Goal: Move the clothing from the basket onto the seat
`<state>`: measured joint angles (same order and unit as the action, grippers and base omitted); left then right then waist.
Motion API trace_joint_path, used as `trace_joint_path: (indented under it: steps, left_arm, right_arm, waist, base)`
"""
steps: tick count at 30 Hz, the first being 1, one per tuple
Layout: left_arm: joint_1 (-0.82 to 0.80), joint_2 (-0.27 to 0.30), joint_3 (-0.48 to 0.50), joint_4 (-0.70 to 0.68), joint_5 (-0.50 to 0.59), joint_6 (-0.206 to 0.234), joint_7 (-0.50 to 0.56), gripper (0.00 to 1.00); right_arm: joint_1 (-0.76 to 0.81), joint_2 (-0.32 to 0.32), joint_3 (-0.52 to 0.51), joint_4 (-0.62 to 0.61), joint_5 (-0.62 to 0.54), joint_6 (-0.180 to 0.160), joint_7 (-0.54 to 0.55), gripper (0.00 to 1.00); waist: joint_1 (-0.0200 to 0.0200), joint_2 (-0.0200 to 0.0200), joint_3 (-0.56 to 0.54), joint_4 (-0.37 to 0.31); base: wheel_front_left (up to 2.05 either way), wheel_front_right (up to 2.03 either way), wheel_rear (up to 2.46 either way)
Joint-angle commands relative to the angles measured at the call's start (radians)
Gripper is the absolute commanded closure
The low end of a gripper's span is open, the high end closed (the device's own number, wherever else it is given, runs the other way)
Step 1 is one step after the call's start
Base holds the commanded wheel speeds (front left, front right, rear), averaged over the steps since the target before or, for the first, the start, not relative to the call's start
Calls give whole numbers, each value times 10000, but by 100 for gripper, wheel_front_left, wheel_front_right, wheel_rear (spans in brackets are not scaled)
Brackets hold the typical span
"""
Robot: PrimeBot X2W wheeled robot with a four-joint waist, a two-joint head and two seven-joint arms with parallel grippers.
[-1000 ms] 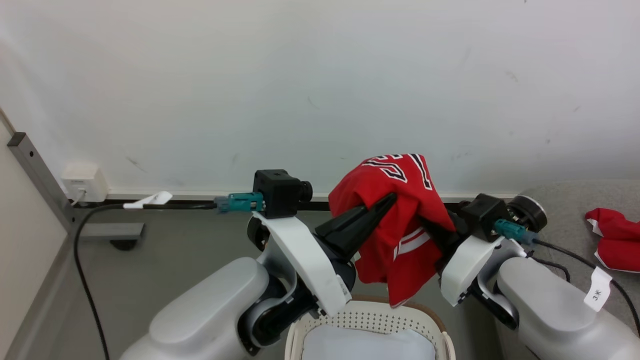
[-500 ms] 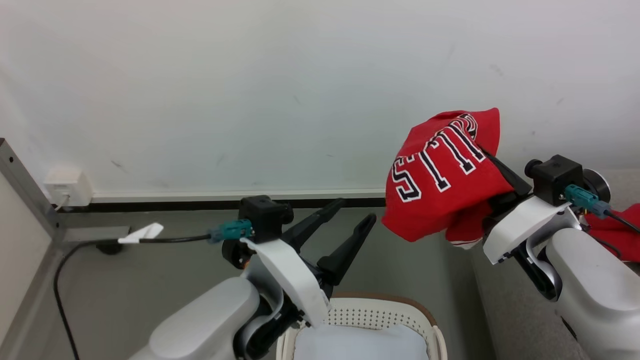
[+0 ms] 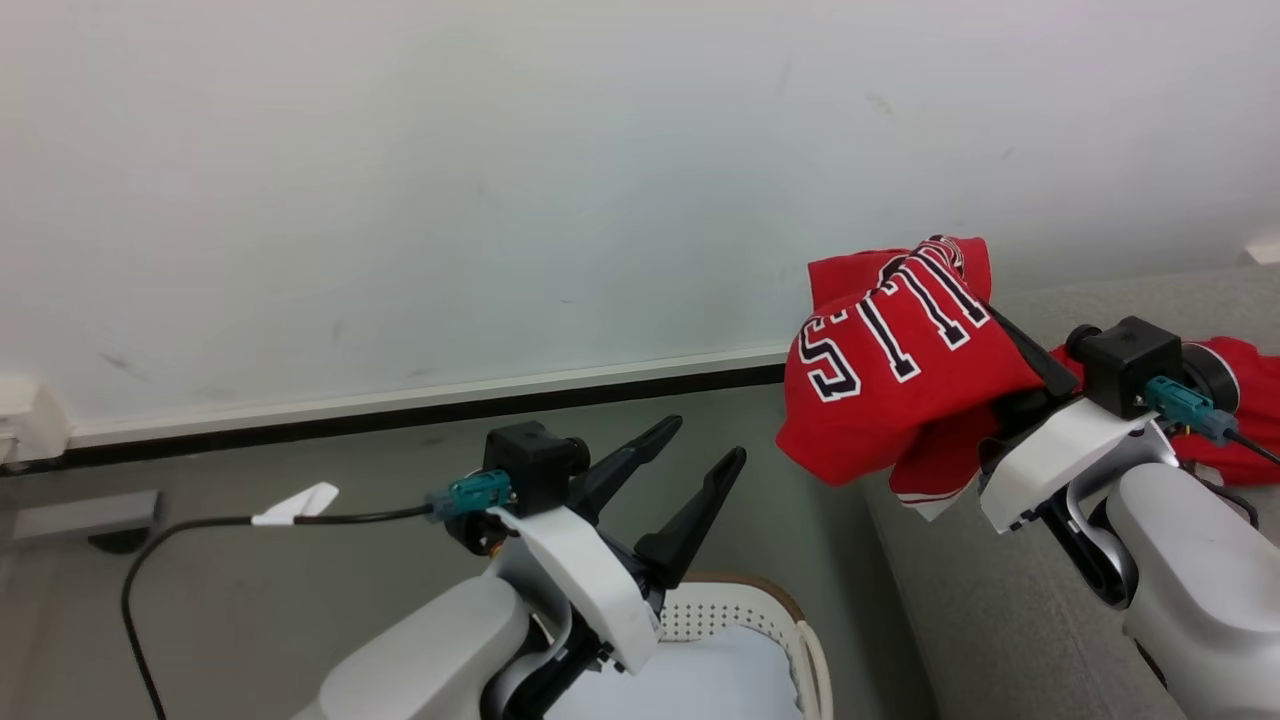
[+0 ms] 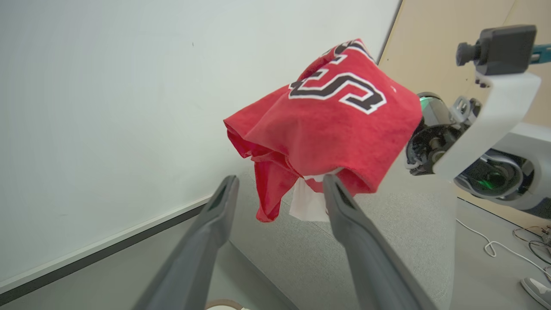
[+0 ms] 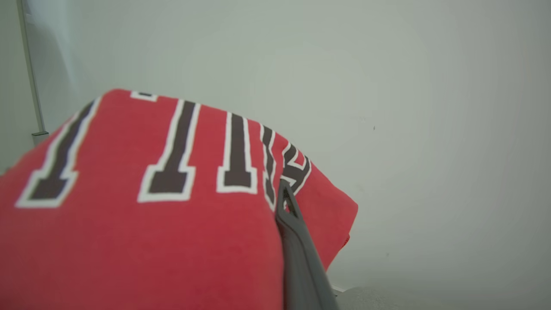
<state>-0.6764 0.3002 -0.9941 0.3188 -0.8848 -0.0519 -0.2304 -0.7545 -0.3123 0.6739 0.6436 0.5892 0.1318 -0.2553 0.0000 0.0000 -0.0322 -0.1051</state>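
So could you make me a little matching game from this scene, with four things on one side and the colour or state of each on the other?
Things:
1. jersey
2. left tool
3. laundry basket
4. sofa

States:
a. cream-white, with a white pad inside
b. light grey, with another red garment lying on it
c. open, holding nothing
d. red with block lettering, held up in the air

Pairs: 1-d, 2-c, 3-a, 4-b
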Motion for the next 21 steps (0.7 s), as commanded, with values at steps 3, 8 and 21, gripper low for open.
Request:
trace_joint_path:
  steps: [3, 8, 21]
  left_arm:
    - [102, -36, 20, 80, 210, -32, -132, 0]
    - [163, -145, 35, 102, 369, -73, -225, 0]
    - [336, -470, 137, 142, 784, -207, -333, 0]
  right_arm:
    - [181, -120, -141, -130, -149, -23, 42, 100]
    - [283, -265, -339, -273, -182, -23, 131, 100]
    - [844, -811, -1122, -986, -440, -23, 547, 100]
  waist:
    - [0, 0, 101, -628]
    - [0, 0, 180, -1275]
    - [0, 0, 427, -2189]
  base:
    - [0, 0, 0]
    - [0, 0, 0]
    - [0, 0, 0]
